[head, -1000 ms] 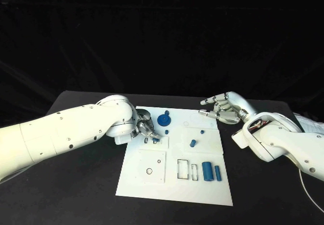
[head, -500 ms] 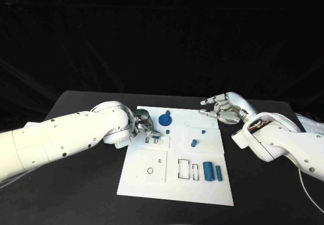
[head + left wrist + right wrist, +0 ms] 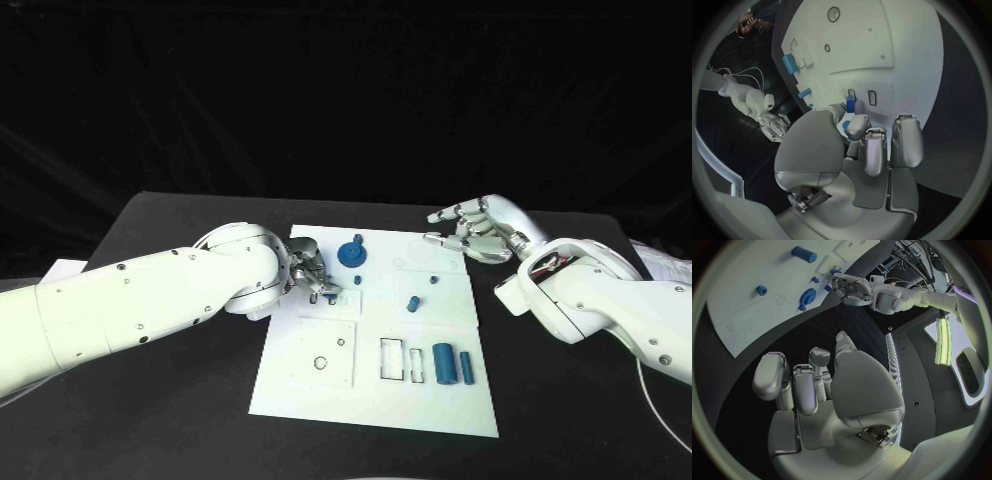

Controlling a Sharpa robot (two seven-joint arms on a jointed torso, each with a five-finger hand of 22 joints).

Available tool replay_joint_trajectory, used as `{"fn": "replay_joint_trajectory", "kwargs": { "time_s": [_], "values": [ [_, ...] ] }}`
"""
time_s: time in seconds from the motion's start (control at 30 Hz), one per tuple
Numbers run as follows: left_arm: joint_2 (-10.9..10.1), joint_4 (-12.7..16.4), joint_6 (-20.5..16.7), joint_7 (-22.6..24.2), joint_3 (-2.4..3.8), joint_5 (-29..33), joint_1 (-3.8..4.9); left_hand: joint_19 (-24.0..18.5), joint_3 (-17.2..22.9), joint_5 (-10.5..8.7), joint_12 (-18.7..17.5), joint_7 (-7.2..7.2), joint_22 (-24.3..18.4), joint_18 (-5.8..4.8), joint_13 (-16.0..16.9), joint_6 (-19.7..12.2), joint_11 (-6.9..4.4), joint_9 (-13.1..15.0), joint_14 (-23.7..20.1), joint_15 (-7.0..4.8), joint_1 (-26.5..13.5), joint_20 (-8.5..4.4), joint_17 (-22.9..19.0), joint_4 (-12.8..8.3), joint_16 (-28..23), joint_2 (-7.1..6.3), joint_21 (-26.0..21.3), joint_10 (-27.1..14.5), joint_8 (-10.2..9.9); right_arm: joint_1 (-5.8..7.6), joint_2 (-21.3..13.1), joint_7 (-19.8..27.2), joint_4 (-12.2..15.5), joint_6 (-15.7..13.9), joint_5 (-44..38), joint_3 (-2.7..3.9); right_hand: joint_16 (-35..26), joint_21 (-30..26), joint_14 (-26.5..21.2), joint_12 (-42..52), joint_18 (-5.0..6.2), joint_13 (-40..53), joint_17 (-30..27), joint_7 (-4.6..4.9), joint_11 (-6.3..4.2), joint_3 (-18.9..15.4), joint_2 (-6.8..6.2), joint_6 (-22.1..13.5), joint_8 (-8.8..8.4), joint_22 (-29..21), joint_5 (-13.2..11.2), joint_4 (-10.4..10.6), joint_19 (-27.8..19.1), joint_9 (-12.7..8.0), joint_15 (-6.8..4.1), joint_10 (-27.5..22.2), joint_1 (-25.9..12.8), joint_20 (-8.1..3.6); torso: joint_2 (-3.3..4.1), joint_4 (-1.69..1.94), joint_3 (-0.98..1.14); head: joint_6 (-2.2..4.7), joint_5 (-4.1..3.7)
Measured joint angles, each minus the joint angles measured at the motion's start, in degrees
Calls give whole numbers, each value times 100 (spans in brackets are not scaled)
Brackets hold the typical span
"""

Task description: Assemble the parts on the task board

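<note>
**Left hand pinches a small blue part at the board's left edge; right hand idle past the far right corner**

Head view: the white task board (image 3: 378, 345) lies in the middle of the black table (image 3: 173, 420). The left hand (image 3: 309, 276) sits low over the board's left edge, fingertips drawn together around a small blue part (image 3: 329, 296). A blue gear (image 3: 351, 256) stands near the far edge, a short blue peg (image 3: 413, 304) mid-board, and 2 blue cylinders (image 3: 451, 364) lie side by side near the right edge. The right hand (image 3: 476, 230) hovers just past the board's far right corner, fingers loosely curled and apart, holding nothing.

Left wrist view: the left hand (image 3: 861, 150) has its thumb and fingers closed on the blue part (image 3: 850, 104), right beside 2 small rectangular slots (image 3: 862, 96) in the board (image 3: 898, 55).

Right wrist view: the right hand (image 3: 817, 385) is empty, fingers bent and separated, over bare table beside the board (image 3: 748, 295). The gear (image 3: 807, 297) shows there, with the left hand (image 3: 851, 290) beyond it.
</note>
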Motion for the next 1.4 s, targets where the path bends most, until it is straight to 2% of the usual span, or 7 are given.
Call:
{"fn": "replay_joint_trajectory", "kwargs": {
  "time_s": [0.63, 0.97, 1.1, 1.27, 1.4],
  "values": [
    [29, -10, 489, -132, 26, -112, 20, 0, 47, -24, 0, -2, -1, 0, 26, 19, 1, 14, 0, 0, -17, 0, -1, -15, 0, 14, 0, -1, 24, 0, 14, 4, -5, 10, 7, 0, 0, 0, 0, 0, 0, 0, -1, 0, 0, 1, 3, 0, 0, -5, 0, -1, 0, -1, 0, 0, -3, 0, 0, 3, -3, -44, -8],
    [72, -60, 552, -148, 31, -85, 27, 0, 63, -28, 0, 0, 2, 0, 40, 21, 20, 35, 0, 0, -16, 0, -2, 1, 0, 15, 0, 20, 28, 0, 18, 4, -16, 20, 9, 0, 0, -22, 0, 0, 0, -17, 4, 0, 0, -15, 41, 0, 0, -37, 0, 15, 0, -1, 0, 0, -41, 0, 0, 4, 0, -38, -9],
    [126, -122, 565, -167, 32, -70, 31, 0, 85, -28, 37, -2, 5, 0, 71, 40, -11, 43, 0, 1, -123, 0, -2, 10, 0, 45, 0, 52, 51, 0, 24, 3, -16, 23, 10, 0, 0, -22, 0, 0, 0, -17, 4, 0, 0, -24, 41, 0, 0, -37, 0, 24, 0, -1, 0, 0, -41, 0, 0, 3, 1, -38, -6],
    [206, -223, 608, -196, 34, -47, 42, 21, 302, -28, 74, -36, 5, 1, 111, 128, -32, 69, 0, 0, -397, -21, -2, -207, 0, -18, 22, 76, 85, -1, 28, 2, -14, 25, 11, 0, 0, -22, 0, 0, 0, -17, 3, 0, 0, -31, 40, 0, 0, -37, 0, 31, 0, -1, 0, 0, -40, 0, 3, 1, 3, -48, 1],
    [262, -291, 670, -213, 41, -34, 54, 41, 441, -28, 75, -55, 5, 1, 111, 173, -32, 124, 0, 0, -615, -41, -2, -346, 0, 33, 22, 93, 97, -1, 29, 2, -11, 27, 11, 0, 0, -22, 0, 0, 0, -23, 3, 0, 0, -47, 40, 0, 0, -43, 0, 15, 0, -1, 0, 0, -40, 0, 4, -1, 4, -53, 2]
  ]
}}
